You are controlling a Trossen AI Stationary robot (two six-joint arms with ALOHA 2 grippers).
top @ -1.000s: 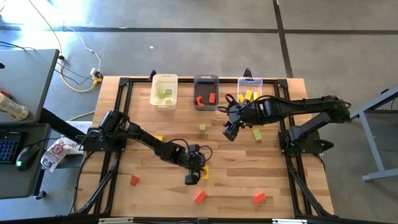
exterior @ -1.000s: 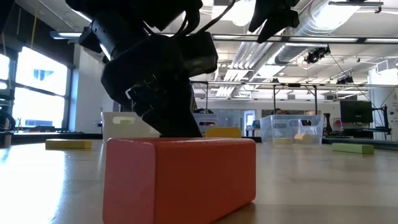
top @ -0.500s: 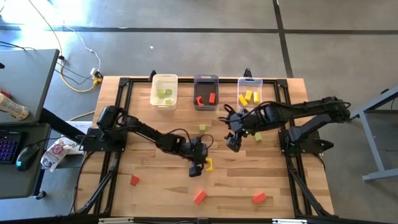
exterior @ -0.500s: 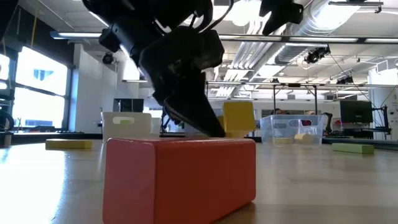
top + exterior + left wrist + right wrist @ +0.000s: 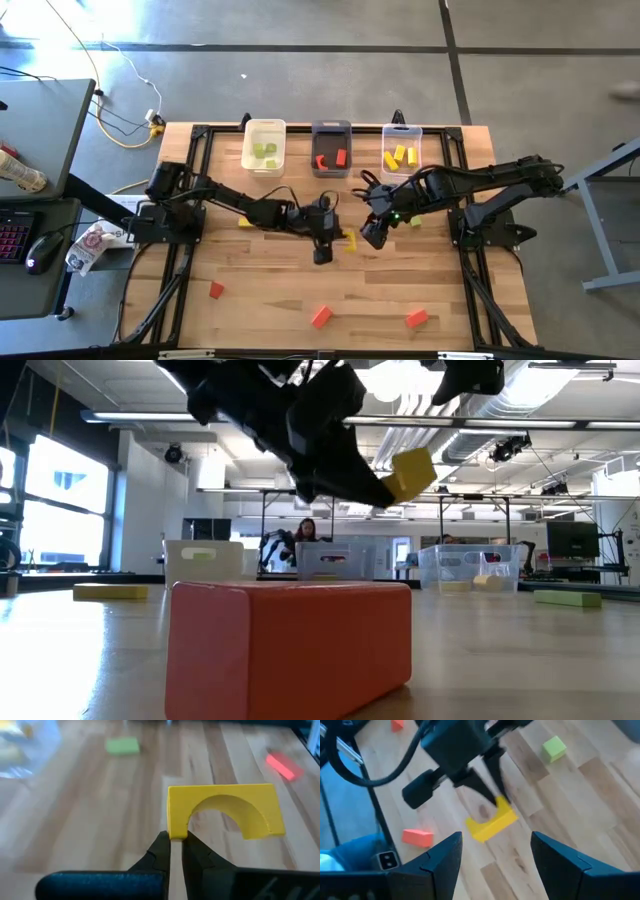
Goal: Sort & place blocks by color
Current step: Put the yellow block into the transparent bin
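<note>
- Sorting is partly done — green blocks (image 5: 264,152) lie in the white bin (image 5: 264,128), red in the dark grey bin (image 5: 331,128), yellow in the clear bin (image 5: 401,133).
- The yellow arch block (image 5: 222,810) is pinched by the left gripper (image 5: 175,847), lifted mid-table.
- The right gripper (image 5: 492,850) is held part open just beside it — crowded there.
- Three red blocks (image 5: 320,317) are left near the front edge, with open room around them.

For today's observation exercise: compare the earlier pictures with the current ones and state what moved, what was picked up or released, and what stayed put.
The left gripper, shut on the yellow arch block, has lifted it off the table and carried it toward the bins. The right gripper, open, has moved from near the clear bin toward that block. The red blocks near the front edge and the bins' contents stayed put.
</note>
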